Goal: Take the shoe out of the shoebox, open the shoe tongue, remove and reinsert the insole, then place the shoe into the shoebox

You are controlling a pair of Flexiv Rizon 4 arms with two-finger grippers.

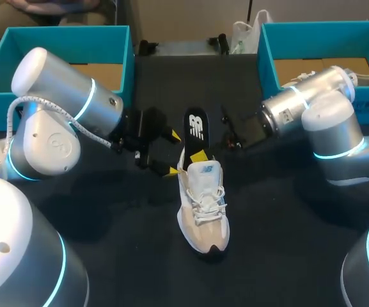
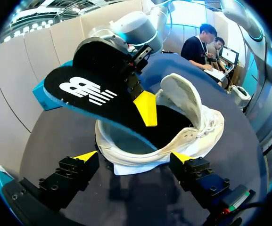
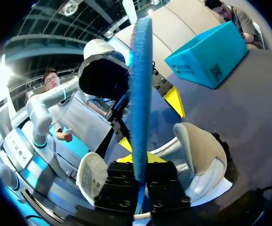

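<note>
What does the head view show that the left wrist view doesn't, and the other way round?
Only the head view: the shoe whole, laces to toe, and the left arm. Only the left wrist view: the shoe's dark inside. Both: the left pincer open at the heel, and the right pincer gripping the black insole.

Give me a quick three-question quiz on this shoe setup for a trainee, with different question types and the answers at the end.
1. True or false: the shoe rests on the table.
2. Which one holds the insole? A: left gripper. B: right gripper. C: neither.
3. Fill in: the left gripper's fingers are ____.
Key: 1 true; 2 B; 3 open.
</note>
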